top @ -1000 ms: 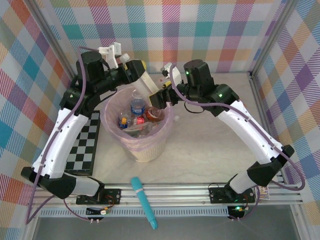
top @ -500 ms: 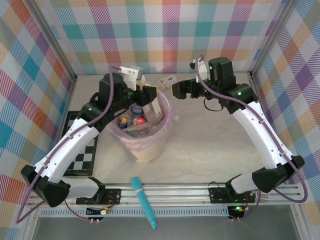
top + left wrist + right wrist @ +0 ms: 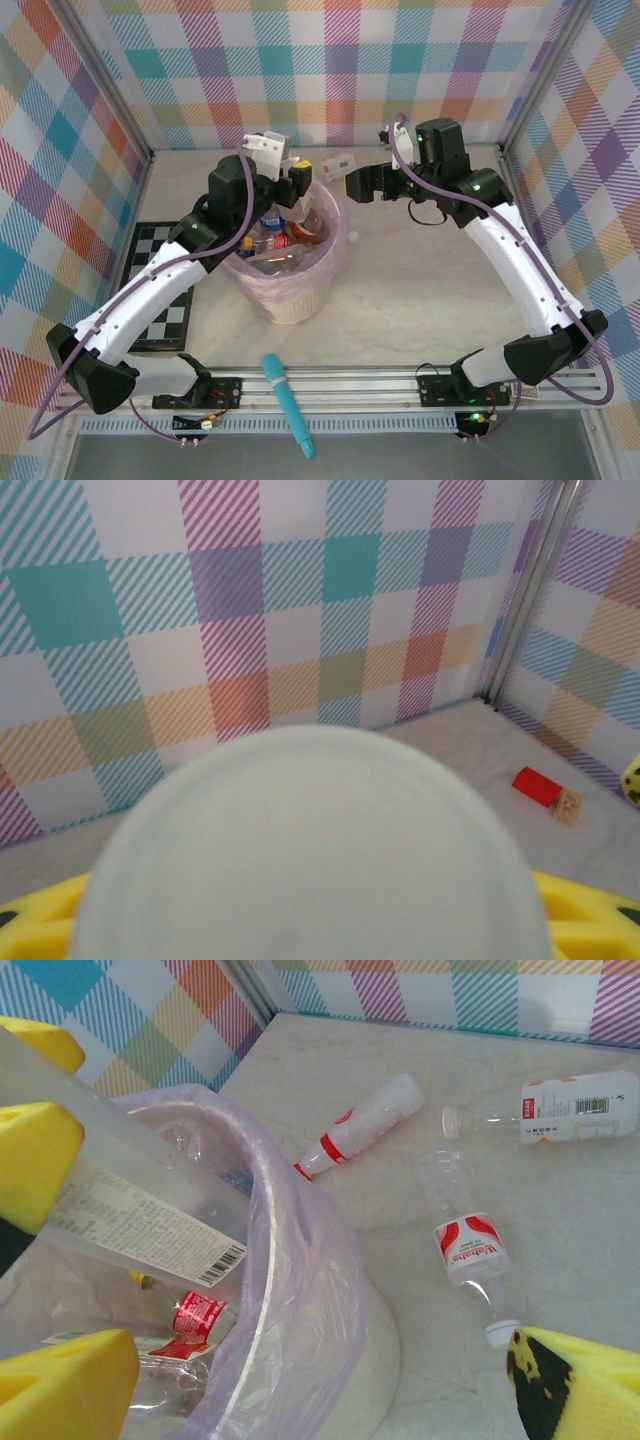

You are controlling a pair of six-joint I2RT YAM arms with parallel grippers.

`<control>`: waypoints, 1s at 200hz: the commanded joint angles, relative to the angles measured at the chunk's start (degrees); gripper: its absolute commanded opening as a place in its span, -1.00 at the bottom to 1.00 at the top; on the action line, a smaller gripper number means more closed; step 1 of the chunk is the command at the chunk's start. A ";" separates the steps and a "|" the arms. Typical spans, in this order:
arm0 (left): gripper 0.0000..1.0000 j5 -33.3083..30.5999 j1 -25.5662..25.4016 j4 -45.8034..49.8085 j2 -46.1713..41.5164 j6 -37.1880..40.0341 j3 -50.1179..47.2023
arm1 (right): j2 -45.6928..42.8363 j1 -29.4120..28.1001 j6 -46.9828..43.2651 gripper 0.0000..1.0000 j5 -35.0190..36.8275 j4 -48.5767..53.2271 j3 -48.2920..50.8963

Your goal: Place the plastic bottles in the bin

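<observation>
The left pincer [image 3: 297,186] hangs over the bin [image 3: 292,305], its pads closed partway on the held bottle [image 3: 150,1225], a milky white one tilted across the rim. The right pincer [image 3: 357,185] stands wide and empty, just past the bin's far-right rim.

At the near edge of the table [image 3: 430,290] lies a teal stick [image 3: 288,405], and a checkerboard [image 3: 160,305] sits by the left edge; both are out of the way. The bin stands left of centre with the binned bottles [image 3: 272,215] inside.

Beyond it, towards the far edge, three lie on their sides, apart from one another: the red-label bottle [image 3: 468,1245] nearest, then the slim bottle [image 3: 362,1125] and the barcode bottle [image 3: 565,1108]. They look empty, so probably light, thin-walled and slick. They may dent under a hard squeeze and roll if nudged, so grip across the labelled body, not the neck.

The bag [image 3: 300,1290] and the left arm crowd the drop. A red block [image 3: 532,785] lies near a far corner
</observation>
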State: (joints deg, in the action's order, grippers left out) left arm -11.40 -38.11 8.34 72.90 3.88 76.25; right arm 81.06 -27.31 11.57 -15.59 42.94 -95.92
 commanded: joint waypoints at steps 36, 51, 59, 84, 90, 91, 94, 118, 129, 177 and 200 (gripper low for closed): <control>-0.99 -3.91 -2.72 -1.48 -0.82 3.05 -9.23 | -1.26 0.64 -1.20 0.89 -1.34 0.07 0.90; -0.99 -5.55 -3.32 -2.48 -1.17 3.06 -12.41 | -1.16 0.69 -1.03 0.89 -1.60 -0.24 1.08; -1.00 -5.56 -3.47 -3.10 -1.40 3.06 -14.08 | -1.03 0.68 -0.95 0.89 -1.80 -0.38 1.16; -1.00 -6.74 -4.24 -3.49 -1.71 3.72 -16.39 | -0.81 0.68 -0.85 0.89 -1.96 -0.57 1.03; -1.00 -8.37 -4.82 -3.52 -1.84 4.65 -16.52 | -0.81 0.69 -0.77 0.89 -1.97 -0.64 0.99; -1.00 -8.81 -5.07 -3.64 -1.91 4.87 -16.55 | -0.81 0.68 -0.77 0.88 -2.02 -0.65 0.99; -1.00 -10.28 -5.57 -4.20 -2.21 5.43 -16.78 | -0.81 0.61 -0.72 0.88 -2.06 -0.64 1.00; -1.00 -19.92 -7.07 -10.62 -4.79 8.89 -17.54 | -0.81 0.68 -0.61 0.88 -2.37 -0.92 1.00; -1.00 -23.55 -7.03 -11.39 -4.82 10.31 -15.90 | -0.73 0.68 -0.55 0.88 -2.72 -1.01 0.92; -1.00 -26.13 -6.47 -11.37 -2.36 13.74 -10.13 | -0.41 0.66 -1.10 0.88 -3.02 -0.24 0.47; -1.00 -26.05 -5.15 -8.01 0.44 10.63 -9.39 | -0.40 0.68 -1.36 0.88 -2.95 -0.21 0.47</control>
State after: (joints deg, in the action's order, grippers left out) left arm -33.87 -45.08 -4.29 71.02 14.24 65.63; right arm 81.03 -26.94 11.33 -17.23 42.96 -95.31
